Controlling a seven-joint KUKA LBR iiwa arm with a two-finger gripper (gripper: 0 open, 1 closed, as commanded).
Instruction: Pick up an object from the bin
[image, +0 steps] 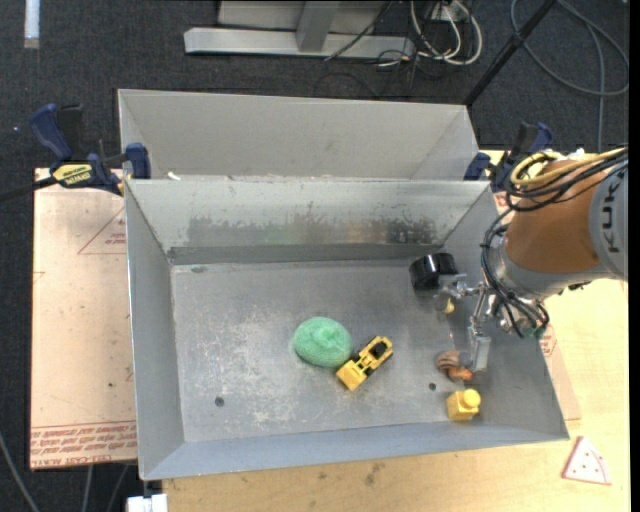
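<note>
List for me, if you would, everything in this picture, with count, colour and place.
bin: one, grey metal, middle of the view
lump: one, green, rounded, middle of the bin floor
toy truck: one, yellow and black, right beside the lump on its right
black thing: one, black, back right of the floor, kind unclear
yellow piece: one, yellow, small, front right corner
brown thing: one, brownish, small, right side of the floor, at the gripper's tip, kind unclear
arm: one, orange cover with cables, over the right rim
gripper: one, metal, low over the right floor, above the brown thing
</note>
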